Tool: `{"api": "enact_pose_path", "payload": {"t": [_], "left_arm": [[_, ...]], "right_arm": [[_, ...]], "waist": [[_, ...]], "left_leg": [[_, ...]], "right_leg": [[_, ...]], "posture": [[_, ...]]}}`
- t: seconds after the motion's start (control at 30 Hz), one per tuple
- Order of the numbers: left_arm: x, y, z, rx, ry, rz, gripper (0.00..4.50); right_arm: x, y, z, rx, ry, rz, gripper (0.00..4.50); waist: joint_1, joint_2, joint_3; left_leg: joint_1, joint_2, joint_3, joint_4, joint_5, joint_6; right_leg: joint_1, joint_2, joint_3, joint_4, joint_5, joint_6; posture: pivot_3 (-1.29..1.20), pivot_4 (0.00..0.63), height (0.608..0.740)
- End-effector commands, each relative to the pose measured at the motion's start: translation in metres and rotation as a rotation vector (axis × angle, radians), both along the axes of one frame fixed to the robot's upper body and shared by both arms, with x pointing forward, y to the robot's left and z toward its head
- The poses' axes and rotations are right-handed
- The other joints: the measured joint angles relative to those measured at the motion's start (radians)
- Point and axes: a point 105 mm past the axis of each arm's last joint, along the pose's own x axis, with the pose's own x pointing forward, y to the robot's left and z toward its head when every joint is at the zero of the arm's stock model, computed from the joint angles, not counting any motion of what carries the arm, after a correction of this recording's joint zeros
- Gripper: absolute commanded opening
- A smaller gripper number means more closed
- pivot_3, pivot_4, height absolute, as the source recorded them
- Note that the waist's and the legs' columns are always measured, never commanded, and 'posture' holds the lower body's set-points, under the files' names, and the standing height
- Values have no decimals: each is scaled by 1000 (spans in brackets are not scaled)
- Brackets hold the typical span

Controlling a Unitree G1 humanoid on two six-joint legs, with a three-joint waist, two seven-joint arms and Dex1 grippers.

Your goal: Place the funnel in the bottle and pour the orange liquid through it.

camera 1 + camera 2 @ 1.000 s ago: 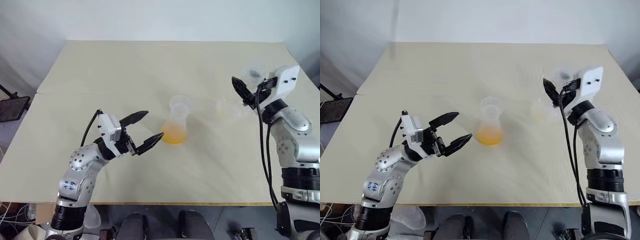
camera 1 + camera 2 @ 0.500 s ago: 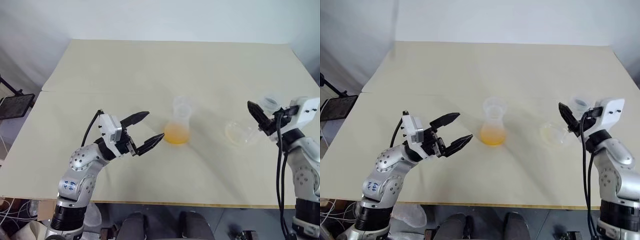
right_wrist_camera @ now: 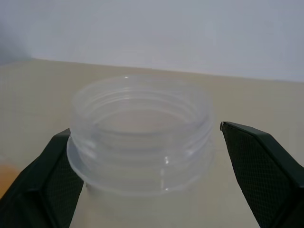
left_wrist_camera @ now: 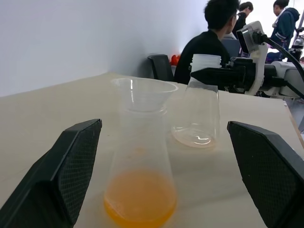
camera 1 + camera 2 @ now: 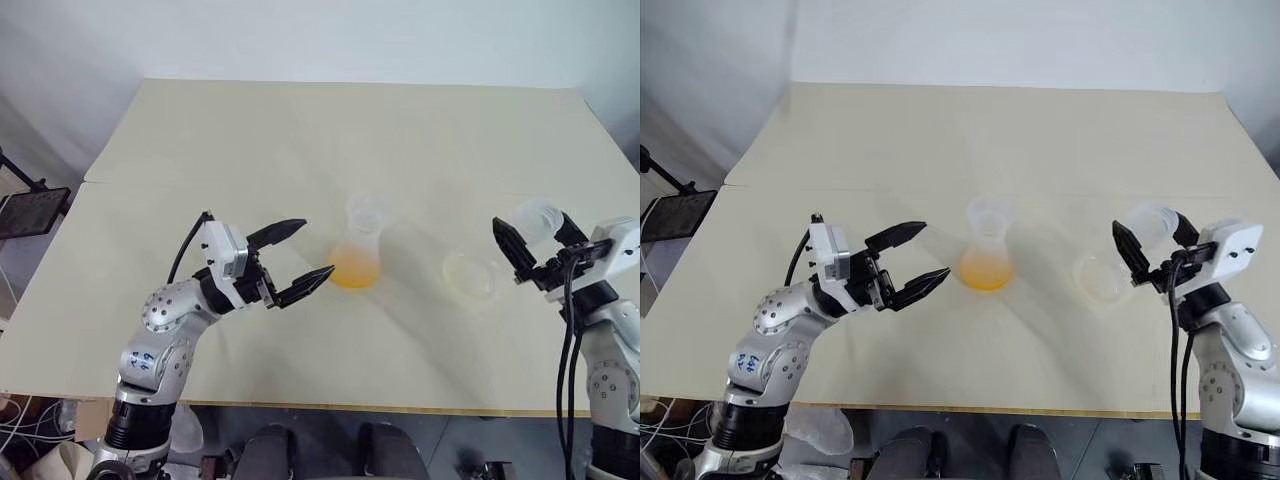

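A clear conical flask [image 5: 357, 252] stands mid-table with the orange liquid [image 5: 353, 271] pooled in its base. The small clear funnel [image 4: 144, 92] sits in its mouth. My left gripper [image 5: 314, 248] hovers open and empty just left of the flask, its fingers pointing at it. To the right stands the bottle [image 5: 497, 250], tall and clear with a wide threaded mouth [image 3: 140, 126] and a faint film at its bottom. My right gripper [image 5: 530, 228] is open, one finger on each side of the bottle's neck without gripping it.
The beige table [image 5: 300, 130] has a seam across its middle, and its right edge runs close to my right arm. A black object [image 5: 25, 210] stands beyond the left edge. People sit behind the table [image 4: 213, 38] in the left wrist view.
My right gripper came back and down towards the table's right side with the bottle, then opened and let go of its neck. The left gripper stayed in place.
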Motion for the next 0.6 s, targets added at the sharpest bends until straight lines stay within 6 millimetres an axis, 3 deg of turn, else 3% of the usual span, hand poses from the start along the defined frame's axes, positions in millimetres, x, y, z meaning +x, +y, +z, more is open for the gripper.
{"api": "enact_pose_path", "payload": {"t": [0.03,0.17,0.4,0.6], "left_arm": [[-1,3,6,-11,-16,-14,4500],[0,5,5,-7,-13,-11,4500],[0,9,3,7,-7,-4,4500],[-2,12,2,16,1,5,4500]], "right_arm": [[-11,-8,20,-17,-79,-22,4473],[-16,-15,36,-18,-138,-31,4473],[-11,14,55,-35,-168,135,4473],[-8,17,70,-93,-218,160,4473]], "waist": [[0,0,0],[1,0,0],[-3,0,0],[2,0,0]], "left_leg": [[0,0,0,0,0,0],[0,0,0,0,0,0],[0,0,0,0,0,0],[0,1,0,0,0,0]], "right_leg": [[0,0,0,0,0,0],[0,0,0,0,0,0],[0,1,0,0,0,0],[0,0,0,0,0,0]], "posture": [[0,150,740],[0,150,740],[0,150,740],[0,150,740]]}}
